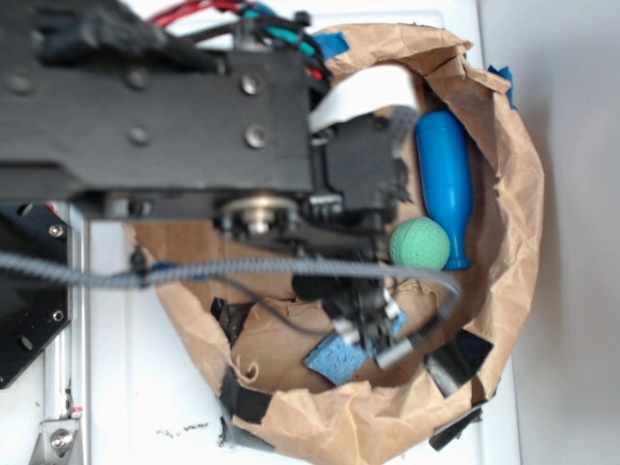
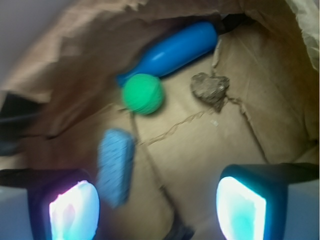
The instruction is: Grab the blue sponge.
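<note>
The blue sponge [image 1: 336, 356] is a flat light-blue speckled block on the brown paper floor of the nest. In the wrist view it [image 2: 116, 164] lies just inside my left fingertip, its long side pointing away from me. My gripper [image 1: 366, 315] hangs over it, partly hiding it in the exterior view. In the wrist view my gripper [image 2: 157, 210] is open, its pads [image 2: 74, 209] wide apart and holding nothing. The sponge sits off-centre, toward the left pad.
A green ball [image 1: 419, 243] and a glossy blue pin-shaped bottle [image 1: 446, 184] lie beyond the sponge; both also show in the wrist view, ball [image 2: 143, 93] and bottle [image 2: 172, 49]. A grey crumpled lump [image 2: 210, 88] lies on the paper. Crumpled paper walls [image 1: 513, 223] ring everything.
</note>
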`<state>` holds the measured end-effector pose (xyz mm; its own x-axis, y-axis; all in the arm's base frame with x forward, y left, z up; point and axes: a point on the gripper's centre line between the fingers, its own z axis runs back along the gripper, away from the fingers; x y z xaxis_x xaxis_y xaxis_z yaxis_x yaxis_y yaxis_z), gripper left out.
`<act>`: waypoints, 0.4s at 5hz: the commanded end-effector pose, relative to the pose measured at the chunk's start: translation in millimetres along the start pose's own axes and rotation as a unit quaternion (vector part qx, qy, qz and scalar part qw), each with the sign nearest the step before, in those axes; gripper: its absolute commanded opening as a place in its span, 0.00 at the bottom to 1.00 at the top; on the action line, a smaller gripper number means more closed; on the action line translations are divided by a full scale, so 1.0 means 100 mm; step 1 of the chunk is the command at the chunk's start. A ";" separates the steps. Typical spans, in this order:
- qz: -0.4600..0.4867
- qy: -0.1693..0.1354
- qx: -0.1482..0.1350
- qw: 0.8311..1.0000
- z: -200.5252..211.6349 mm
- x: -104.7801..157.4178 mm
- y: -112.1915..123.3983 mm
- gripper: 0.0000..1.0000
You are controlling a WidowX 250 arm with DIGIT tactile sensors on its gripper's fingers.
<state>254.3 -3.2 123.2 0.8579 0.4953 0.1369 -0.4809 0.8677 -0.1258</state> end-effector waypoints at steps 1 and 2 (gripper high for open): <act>-0.007 -0.046 0.013 0.999 -0.26 -0.08 0.10 1.00; -0.004 -0.052 0.015 0.999 -0.46 -0.14 -0.18 1.00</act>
<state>249.8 -31.8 62.9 0.8527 0.4840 0.1967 -0.4819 0.8740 -0.0620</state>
